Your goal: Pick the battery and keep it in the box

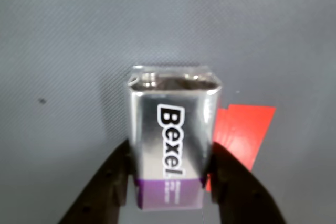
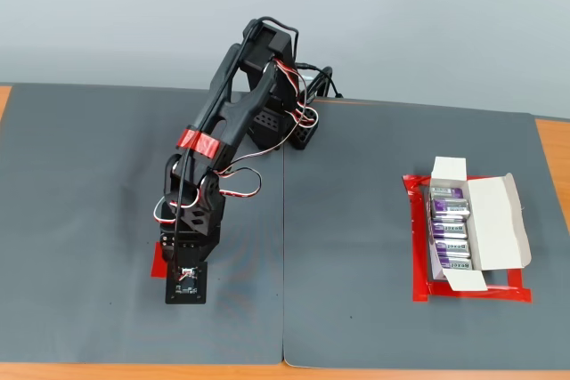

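My end effector (image 1: 169, 182) is clamped on the battery (image 1: 170, 145) by its sides, terminals clear, ready to carry. The box (image 2: 472, 224) sits well apart at three o'clock in the fixed view.

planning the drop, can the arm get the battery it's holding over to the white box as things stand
Probably yes. The pincer already grips the silver rectangular battery with a purple end, and the grey mat lies bare between it and the open white cardboard box. Whether the arm stretches that far is unclear.
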